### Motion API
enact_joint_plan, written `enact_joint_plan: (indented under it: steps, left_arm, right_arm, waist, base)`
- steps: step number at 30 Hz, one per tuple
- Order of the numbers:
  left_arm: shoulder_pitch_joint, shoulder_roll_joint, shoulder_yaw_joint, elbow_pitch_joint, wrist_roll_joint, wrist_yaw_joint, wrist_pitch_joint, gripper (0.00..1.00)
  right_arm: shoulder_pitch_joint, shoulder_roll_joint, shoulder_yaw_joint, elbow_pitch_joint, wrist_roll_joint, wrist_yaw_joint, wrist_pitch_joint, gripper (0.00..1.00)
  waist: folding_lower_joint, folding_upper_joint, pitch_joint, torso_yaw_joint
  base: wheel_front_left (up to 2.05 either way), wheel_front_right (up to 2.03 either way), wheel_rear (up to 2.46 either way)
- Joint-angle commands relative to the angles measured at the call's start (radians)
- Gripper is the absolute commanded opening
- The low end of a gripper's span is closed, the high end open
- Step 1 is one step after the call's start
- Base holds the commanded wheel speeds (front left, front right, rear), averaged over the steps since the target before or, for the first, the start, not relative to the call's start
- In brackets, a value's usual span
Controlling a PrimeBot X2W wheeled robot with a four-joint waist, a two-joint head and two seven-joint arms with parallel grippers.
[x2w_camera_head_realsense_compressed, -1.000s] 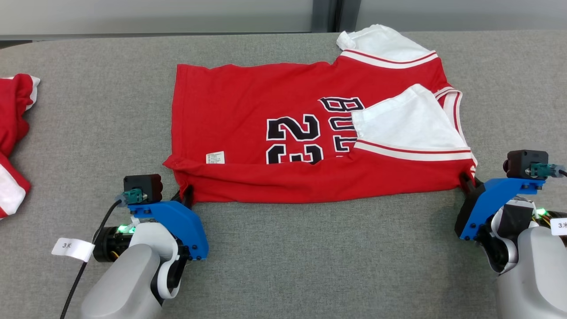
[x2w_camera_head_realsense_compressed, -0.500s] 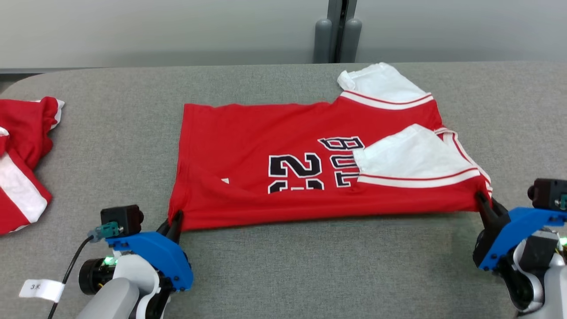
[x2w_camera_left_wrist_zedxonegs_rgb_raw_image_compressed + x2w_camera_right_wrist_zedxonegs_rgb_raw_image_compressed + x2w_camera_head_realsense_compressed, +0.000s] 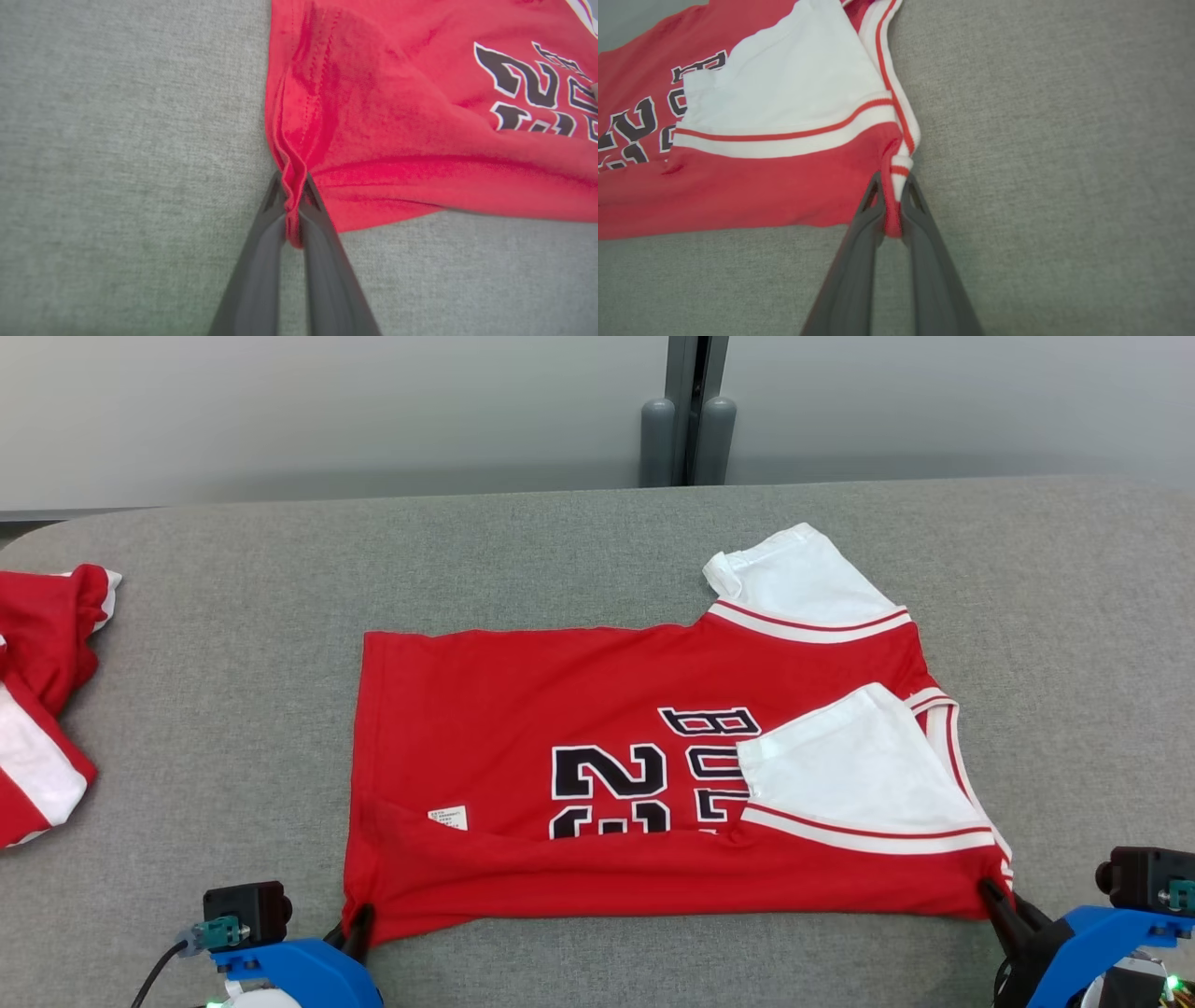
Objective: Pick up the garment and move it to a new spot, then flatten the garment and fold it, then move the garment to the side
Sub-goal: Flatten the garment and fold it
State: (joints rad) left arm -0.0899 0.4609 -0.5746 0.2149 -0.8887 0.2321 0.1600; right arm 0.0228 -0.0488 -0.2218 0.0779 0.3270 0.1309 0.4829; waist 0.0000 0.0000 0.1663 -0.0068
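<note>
The garment [image 3: 560, 709] is a red jersey with white sleeves and black "23" lettering, lying sideways on the grey table, its near edge folded over. My left gripper [image 3: 359, 919] is shut on the garment's near left corner; the left wrist view has bunched red hem [image 3: 292, 196] pinched between the dark fingers [image 3: 254, 275] of the left gripper [image 3: 293, 186]. My right gripper [image 3: 991, 893] is shut on the near right corner by the striped collar; in the right wrist view the right gripper [image 3: 892, 186] clamps red and white fabric [image 3: 896, 163].
A second red and white garment [image 3: 37, 709] lies crumpled at the table's far left edge. The grey fabric table [image 3: 187, 663] stretches bare around the jersey. A pale wall with a dark post [image 3: 686, 429] stands behind the table.
The head camera has tilted up, so the whole picture slid down. Both grippers have drawn the jersey's near edge toward me, the cloth sliding along the table. The left gripper kept hold of its corner.
</note>
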Motion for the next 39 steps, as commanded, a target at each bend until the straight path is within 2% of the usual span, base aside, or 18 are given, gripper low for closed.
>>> enact_joint_plan:
  steps: [1,2,6,11,17,22,26,29,33,39]
  left_arm:
    - [0.015,0.009,0.000,-0.004,0.002,0.010,0.006,0.45]
    - [0.019,0.014,-0.002,-0.012,0.005,0.013,0.008,1.00]
    - [0.021,0.030,-0.010,-0.050,0.007,0.019,0.033,1.00]
    - [-0.019,0.090,-0.015,-0.130,0.016,0.012,0.102,1.00]
    - [-0.153,0.207,0.002,-0.217,0.020,-0.030,0.249,1.00]
    - [-0.316,0.250,0.017,-0.190,-0.003,-0.079,0.376,1.00]
    - [-0.456,0.274,0.026,-0.135,-0.011,-0.133,0.459,1.00]
    - [-0.552,0.272,0.038,-0.092,-0.030,-0.173,0.496,1.00]
    - [-0.658,0.264,0.053,-0.027,-0.047,-0.206,0.537,1.00]
    - [-0.728,0.269,0.028,0.041,-0.032,-0.239,0.587,1.00]
  right_arm:
    - [0.019,-0.003,0.005,-0.007,0.002,0.000,0.005,0.50]
    - [0.025,-0.004,0.006,-0.012,0.004,0.000,0.005,1.00]
    - [0.012,-0.003,0.018,-0.038,-0.025,0.000,0.018,1.00]
    - [-0.046,-0.010,0.045,-0.139,-0.102,0.000,0.095,1.00]
    - [-0.214,-0.129,0.129,-0.215,-0.089,0.000,0.220,1.00]
    - [-0.441,-0.229,0.230,-0.130,-0.028,0.000,0.288,1.00]
    - [-0.636,-0.251,0.319,-0.021,0.015,0.000,0.298,1.00]
    - [-0.766,-0.240,0.370,0.056,0.030,0.000,0.291,1.00]
    - [-0.916,-0.219,0.406,0.158,0.040,0.000,0.250,1.00]
    - [-1.025,-0.192,0.439,0.267,0.044,0.000,0.174,1.00]
  waist:
    - [0.0000,0.0000,-0.001,0.000]
    - [0.0000,0.0000,-0.003,0.000]
    - [0.0000,0.0000,-0.015,-0.002]
    - [0.0000,0.0000,-0.026,-0.002]
    - [0.0000,0.0000,-0.019,-0.008]
    - [0.0000,0.0000,0.023,-0.030]
    - [0.0000,0.0000,0.084,-0.053]
    - [0.0000,0.0000,0.144,-0.068]
    - [0.0000,0.0000,0.228,-0.084]
    - [0.0000,0.0000,0.290,-0.105]
  base:
    - [0.00,0.00,0.00]
    - [0.00,0.00,0.00]
    - [0.00,0.00,0.00]
    - [0.00,0.00,0.00]
    - [0.00,0.00,0.00]
    - [0.00,0.00,0.00]
    - [0.00,0.00,0.00]
    - [0.00,0.00,0.00]
    - [0.00,0.00,0.00]
    - [0.00,0.00,0.00]
